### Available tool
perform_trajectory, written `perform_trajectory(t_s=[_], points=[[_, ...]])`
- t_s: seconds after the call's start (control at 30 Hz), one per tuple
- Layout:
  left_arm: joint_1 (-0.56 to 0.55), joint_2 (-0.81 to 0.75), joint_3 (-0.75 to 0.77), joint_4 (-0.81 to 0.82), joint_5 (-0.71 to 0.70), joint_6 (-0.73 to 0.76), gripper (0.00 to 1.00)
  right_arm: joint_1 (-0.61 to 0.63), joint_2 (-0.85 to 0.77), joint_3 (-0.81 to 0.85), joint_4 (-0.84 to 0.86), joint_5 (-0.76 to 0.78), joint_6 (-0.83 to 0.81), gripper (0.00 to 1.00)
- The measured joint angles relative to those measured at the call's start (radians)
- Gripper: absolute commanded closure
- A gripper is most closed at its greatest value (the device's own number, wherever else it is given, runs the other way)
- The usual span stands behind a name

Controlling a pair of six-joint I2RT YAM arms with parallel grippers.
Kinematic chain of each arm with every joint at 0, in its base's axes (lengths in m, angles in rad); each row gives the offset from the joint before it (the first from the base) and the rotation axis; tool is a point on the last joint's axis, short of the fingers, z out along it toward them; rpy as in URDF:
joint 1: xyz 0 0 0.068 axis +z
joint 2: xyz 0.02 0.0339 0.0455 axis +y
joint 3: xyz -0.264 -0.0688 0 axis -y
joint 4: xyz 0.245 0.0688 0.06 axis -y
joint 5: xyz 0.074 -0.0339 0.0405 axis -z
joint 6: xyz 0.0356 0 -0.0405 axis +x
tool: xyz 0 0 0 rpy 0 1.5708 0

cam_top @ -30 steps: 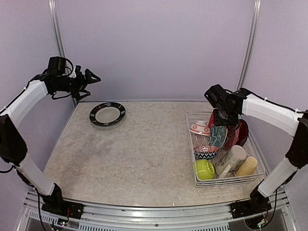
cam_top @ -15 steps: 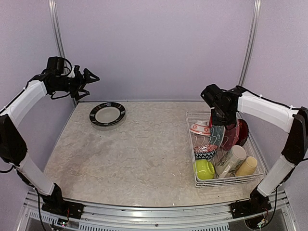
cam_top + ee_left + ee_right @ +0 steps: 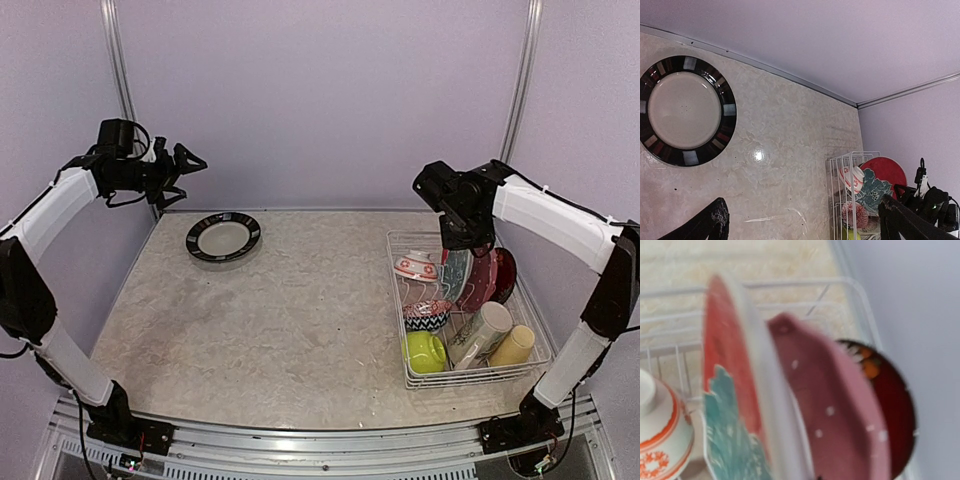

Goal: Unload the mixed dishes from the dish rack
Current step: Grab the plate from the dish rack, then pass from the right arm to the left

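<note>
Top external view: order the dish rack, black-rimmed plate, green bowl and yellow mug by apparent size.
1. Dish rack, by far the largest.
2. Black-rimmed plate, though it lies farther from the camera.
3. Green bowl and yellow mug look about alike; no ranking between them.

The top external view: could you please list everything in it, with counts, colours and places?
table: one, mottled beige, under everything
black-rimmed plate: one, cream centre, flat on table, far left
dish rack: one, white wire, on table, right side
upright plates: three, teal-patterned, pinkish, dark red, rack's far end
patterned bowl: one, white and red, left of those plates
chevron bowl: one, black and white, mid rack
green bowl: one, lime, rack's near-left corner
cream mug: one, cream, lying in rack's near end
yellow mug: one, yellow, right of cream mug
left gripper: one, black, open, high over far-left corner
right gripper: one, black, at upright plates' tops, jaws hidden
</note>
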Motion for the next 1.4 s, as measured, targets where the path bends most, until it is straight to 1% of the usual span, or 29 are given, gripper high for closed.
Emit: perform_trajectory(t_s=[0.27,0.37,0.63,0.83,0.9,0.97,1.17,1.27,1.4], points=[[-0.013,0.014,-0.001,0.000,0.000,0.001,0.01,0.026,0.000,0.091,-0.084,0.084,-0.014,1.00],[-0.019,0.021,-0.001,0.000,-0.001,0.001,0.01,0.032,-0.011,0.099,-0.092,0.100,-0.031,1.00],[-0.043,0.028,-0.001,0.000,-0.005,0.005,0.01,0.035,-0.102,0.098,-0.079,0.090,-0.092,1.00],[-0.063,0.042,-0.001,0.000,0.001,0.005,0.01,0.035,-0.212,0.076,0.012,0.013,-0.134,1.00],[-0.069,0.047,-0.001,0.003,0.017,0.004,0.01,0.035,-0.257,0.051,0.062,-0.022,-0.143,1.00],[-0.077,0.054,-0.003,0.016,0.047,-0.002,0.04,0.033,-0.303,0.014,0.117,-0.065,-0.150,1.00],[-0.119,0.082,-0.066,0.174,0.252,-0.096,0.07,-0.018,-0.426,-0.124,0.335,-0.320,-0.145,1.00],[-0.166,0.115,-0.104,0.272,0.352,-0.160,0.03,-0.038,-0.439,-0.187,0.463,-0.464,-0.116,1.00],[-0.252,0.158,-0.139,0.389,0.447,-0.237,0.02,-0.043,-0.406,-0.245,0.612,-0.632,-0.064,1.00]])
